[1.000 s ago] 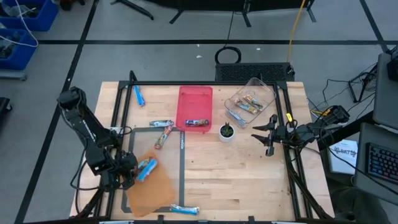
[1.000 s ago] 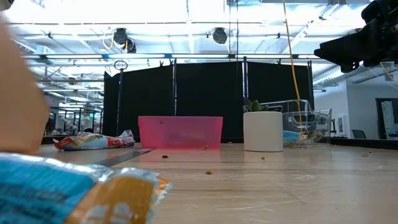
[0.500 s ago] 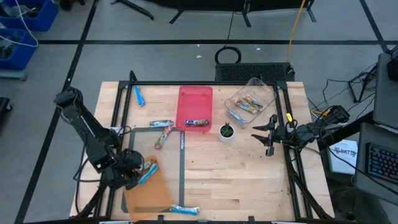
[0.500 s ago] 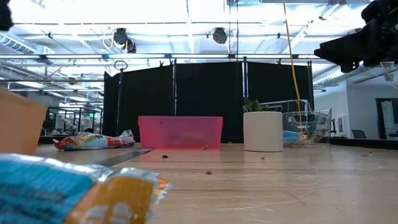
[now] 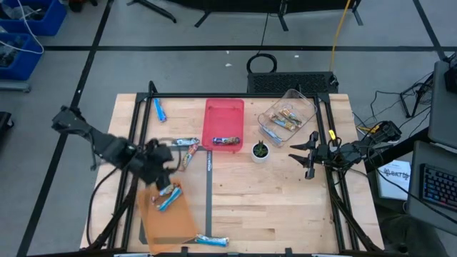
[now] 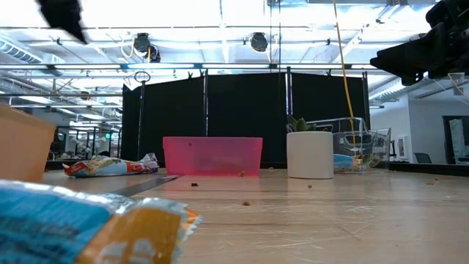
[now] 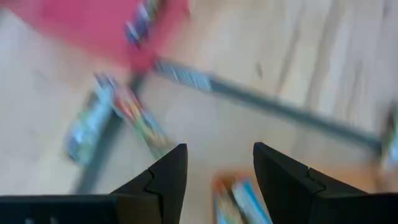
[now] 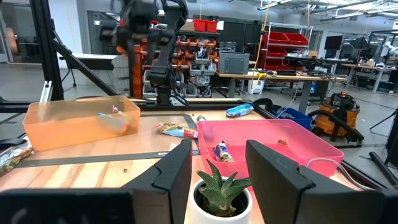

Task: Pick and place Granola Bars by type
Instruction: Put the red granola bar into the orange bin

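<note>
Seen from above, with the table's middle as the dial's centre, the sorting looks partly done. The orange tray [image 5: 171, 218] at about 8 o'clock holds two bars, a blue one and a paler one beside it; the pink tray [image 5: 223, 123] at 12 o'clock holds one dark multicolour bar [image 5: 226, 140]; the clear bin [image 5: 289, 114] near 1 o'clock holds several tan and blue bars, too small to count. The small potted plant [image 5: 260, 151] in its white cup stands just beside the pink tray and is no part of the job.

Left to sort, as far as the pictures show: a blue bar [image 5: 159, 109] near the table's edge at 11 o'clock; a bluish bar [image 5: 185, 142] and a multicolour bar [image 5: 188, 155] lying close together at about 10 o'clock, just off the pink tray's corner; and another blue bar [image 5: 212, 240] at 7 o'clock on the near edge, beside the orange tray. So roughly a third of the loose bars still lie on the bare wood, by my reckoning.

The left gripper [image 7: 214, 165] hangs above the table at 9 o'clock, blurred with motion, between the orange tray and the pair of loose bars; its fingers stand apart with nothing between them, so it is released and empty. The right gripper [image 5: 308, 152] waits at 3 o'clock, near the plant; its fingers are parted and hold nothing.
</note>
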